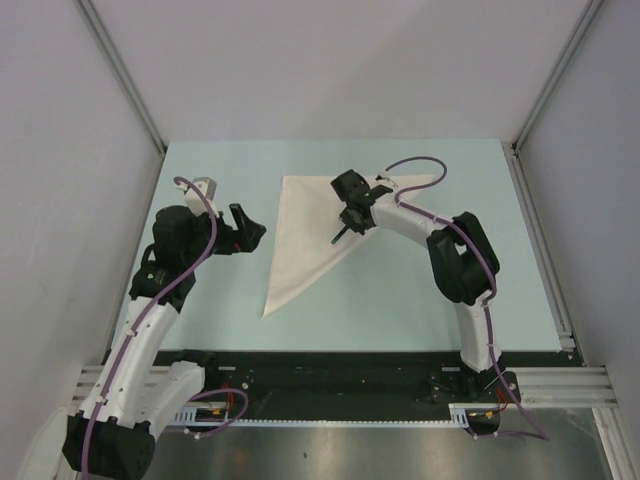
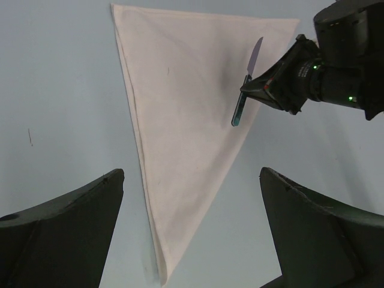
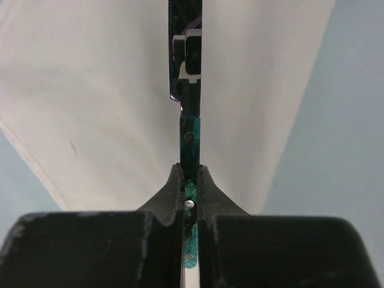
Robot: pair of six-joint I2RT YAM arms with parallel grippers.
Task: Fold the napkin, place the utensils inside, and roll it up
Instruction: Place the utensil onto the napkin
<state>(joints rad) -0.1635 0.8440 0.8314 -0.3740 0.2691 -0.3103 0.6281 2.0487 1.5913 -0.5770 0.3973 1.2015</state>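
Hovering just left of the napkin (image 1: 305,230), the left gripper (image 1: 250,226) had its two fingers spread wide and grasped nothing. It was turned toward the cloth, probably waiting clear of it until the roll needed a second hand.

The napkin lay flat on the pale blue-green table (image 1: 420,300), already folded into a triangle. Its long straight edge lay on the far side and its narrow tip pointed toward the arm bases. Along its left edge the left wrist view showed two layers lying together, so the fold step looked finished.

Over the right part of the napkin, close to its slanted right edge, hung the table knife (image 2: 246,84). Its silver blade was aimed toward the napkin's far edge and its dark teal handle toward the near tip. That roughly followed the slanted edge, a sensible line for rolling it in.

The right gripper (image 3: 190,180) was clenched on the knife handle, its fingers pinching the handle's narrow edges. Whether the knife touched the cloth I could not tell. Placing looked to be the step in hand, with release and rolling not yet done.
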